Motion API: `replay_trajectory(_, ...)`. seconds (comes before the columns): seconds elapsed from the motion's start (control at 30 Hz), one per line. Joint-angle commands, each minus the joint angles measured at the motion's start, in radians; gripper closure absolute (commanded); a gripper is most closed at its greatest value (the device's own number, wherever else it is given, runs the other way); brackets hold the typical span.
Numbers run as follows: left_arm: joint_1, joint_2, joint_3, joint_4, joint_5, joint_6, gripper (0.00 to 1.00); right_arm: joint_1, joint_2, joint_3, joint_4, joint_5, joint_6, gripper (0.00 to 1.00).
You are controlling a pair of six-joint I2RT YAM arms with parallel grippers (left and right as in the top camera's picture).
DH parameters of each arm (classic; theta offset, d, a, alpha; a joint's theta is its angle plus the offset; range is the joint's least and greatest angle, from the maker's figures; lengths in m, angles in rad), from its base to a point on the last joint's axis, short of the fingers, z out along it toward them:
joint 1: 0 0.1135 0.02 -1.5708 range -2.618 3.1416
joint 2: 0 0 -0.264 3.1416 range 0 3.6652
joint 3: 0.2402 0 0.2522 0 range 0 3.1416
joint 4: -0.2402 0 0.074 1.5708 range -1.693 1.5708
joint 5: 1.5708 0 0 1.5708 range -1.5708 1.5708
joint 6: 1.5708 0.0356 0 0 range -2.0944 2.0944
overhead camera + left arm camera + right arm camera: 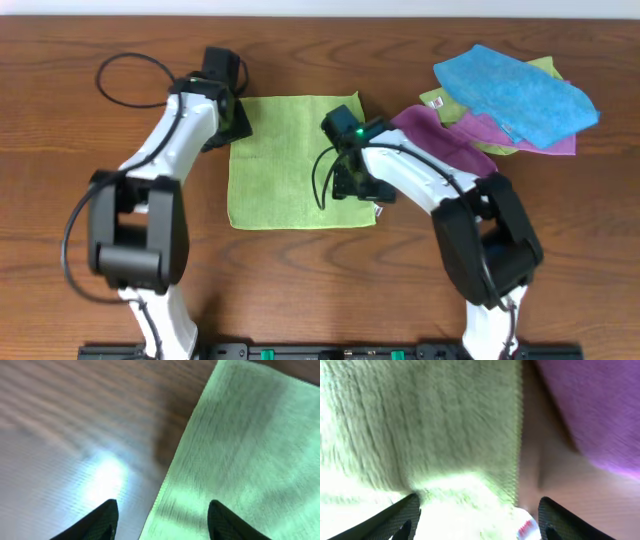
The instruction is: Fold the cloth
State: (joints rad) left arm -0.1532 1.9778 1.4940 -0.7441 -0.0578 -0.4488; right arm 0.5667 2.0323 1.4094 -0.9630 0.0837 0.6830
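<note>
The lime-green cloth (280, 160) lies flat on the table as a rough square, between the two arms. My left gripper (232, 118) hovers at its back left corner. In the left wrist view its fingers (105, 520) stand apart across the cloth's (240, 450) left edge, open and holding nothing. My right gripper (362, 188) is over the cloth's right edge, near the front corner. In the right wrist view this gripper (480, 505) is open above the cloth (430, 425), with a small white tag (525, 530) between its fingers.
A pile of cloths sits at the back right: a blue one (515, 90) on top, a purple one (440, 135) reaching toward the right arm, and a paler yellow-green one (440, 100). The purple cloth (590, 410) lies close beside the right gripper. A black cable loops at the back left (130, 80).
</note>
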Motion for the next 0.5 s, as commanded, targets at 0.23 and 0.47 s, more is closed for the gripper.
replay_trajectory(0.23, -0.007, -0.076, 0.014, -0.423, 0.076, 0.073, 0.46, -0.001, -0.229, -0.003, -0.084, -0.136, -0.156, 0.23)
replay_trajectory(0.47, -0.01, -0.076, 0.013, -0.64, 0.165, 0.211, 0.46, -0.03, -0.251, -0.006, -0.147, -0.156, -0.269, 0.2)
